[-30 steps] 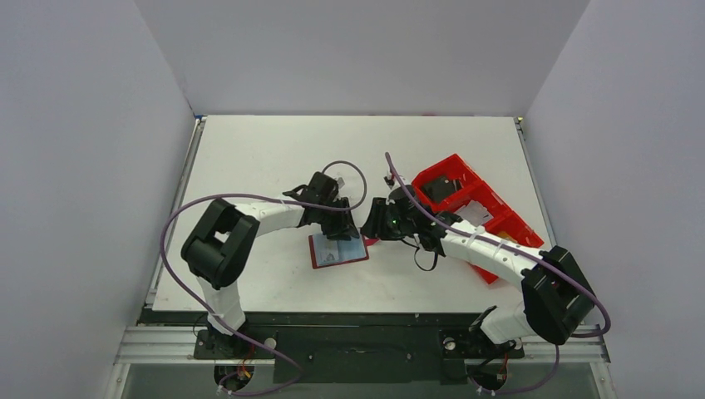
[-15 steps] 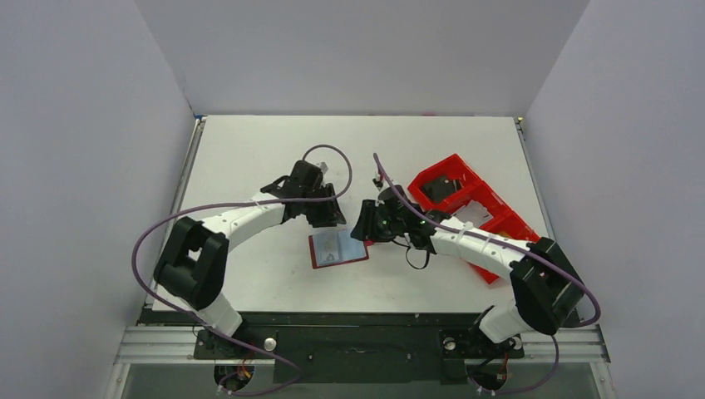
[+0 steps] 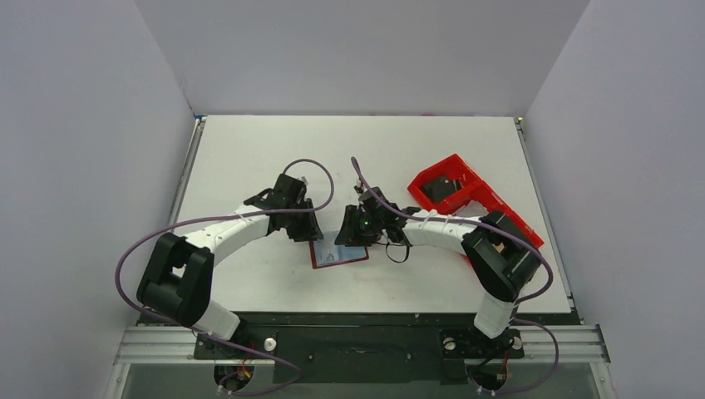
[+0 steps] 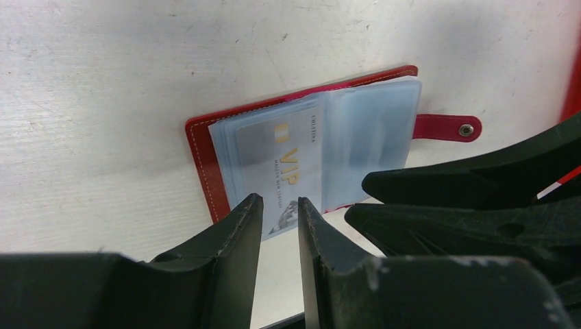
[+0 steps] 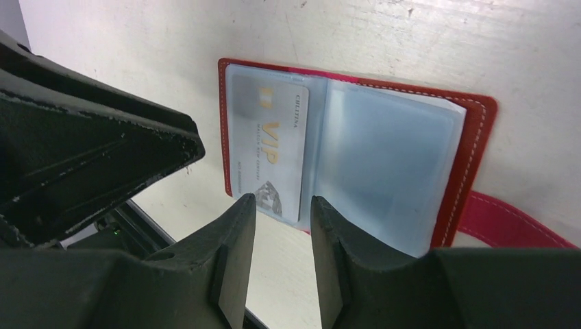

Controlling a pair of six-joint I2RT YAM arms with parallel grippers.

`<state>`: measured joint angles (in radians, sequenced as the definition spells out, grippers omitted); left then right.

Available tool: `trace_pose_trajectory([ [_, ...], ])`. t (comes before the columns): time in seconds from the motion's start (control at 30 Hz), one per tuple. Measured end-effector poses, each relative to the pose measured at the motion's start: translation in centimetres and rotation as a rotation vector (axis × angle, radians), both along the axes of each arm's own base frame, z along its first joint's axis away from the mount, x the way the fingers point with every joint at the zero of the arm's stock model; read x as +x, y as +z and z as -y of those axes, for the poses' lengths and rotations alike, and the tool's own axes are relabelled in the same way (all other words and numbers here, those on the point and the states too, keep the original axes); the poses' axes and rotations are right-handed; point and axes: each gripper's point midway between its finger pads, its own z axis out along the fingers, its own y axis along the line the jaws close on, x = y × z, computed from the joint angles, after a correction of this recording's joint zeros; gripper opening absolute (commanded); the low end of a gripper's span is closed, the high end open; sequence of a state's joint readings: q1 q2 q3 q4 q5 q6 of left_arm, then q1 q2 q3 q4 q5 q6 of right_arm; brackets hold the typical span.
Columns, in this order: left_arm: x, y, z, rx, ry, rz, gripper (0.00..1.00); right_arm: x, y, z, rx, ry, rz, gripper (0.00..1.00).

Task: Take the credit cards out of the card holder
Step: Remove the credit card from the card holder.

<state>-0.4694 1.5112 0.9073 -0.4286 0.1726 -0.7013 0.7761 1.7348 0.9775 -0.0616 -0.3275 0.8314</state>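
the card holder (image 3: 338, 252) is lying open and flat on the tabletop (image 3: 249, 150), between the two grippers, with its snap strap (image 4: 449, 127) sticking out past one edge. its clear plastic sleeves (image 5: 384, 157) are fanning out from the spine. one sleeve is holding a pale card (image 5: 267, 147) with gold "vip" lettering; the sleeves on the other half are looking empty, though a second card may be sitting hidden beneath them.

the left gripper (image 4: 277, 205) is hovering just above the card's near edge, its jaws standing at a narrow gap with nothing between them. the right gripper (image 5: 281, 205) is hovering beside that edge too, jaws slightly wider and also empty.

handling judgement: the card is likely thin, light, stiff and slick, and the sleeve is likely gripping it by friction. the holder is soft and light, so it is likely lifting or sliding unless one gripper is pinning the red cover (image 4: 199, 157). the best hold is probably the exposed card edge at the sleeve mouth, pinched across its thickness.

the red compartment tray (image 3: 465, 179) is standing well apart, with a dark item in its far compartment; the right arm is covering the rest.
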Motion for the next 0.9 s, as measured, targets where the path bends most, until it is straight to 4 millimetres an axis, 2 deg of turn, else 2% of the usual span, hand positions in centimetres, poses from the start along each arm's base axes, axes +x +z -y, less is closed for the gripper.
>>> trace_pose_trajectory([
  [0.27, -0.6, -1.0, -0.5, 0.021, 0.000, -0.019, 0.12, 0.6, -1.1, -1.1, 0.023, -0.007, -0.022, 0.31],
  [0.53, -0.9, -2.4, -0.6, 0.036, -0.002, -0.051, 0.06, 0.7, -2.5, -1.3, 0.015, -0.020, -0.048, 0.30],
  [0.9, -0.9, -3.5, -0.1, 0.024, -0.011, -0.074, 0.05, 1.3, -1.9, -2.1, 0.060, -0.033, -0.033, 0.30],
])
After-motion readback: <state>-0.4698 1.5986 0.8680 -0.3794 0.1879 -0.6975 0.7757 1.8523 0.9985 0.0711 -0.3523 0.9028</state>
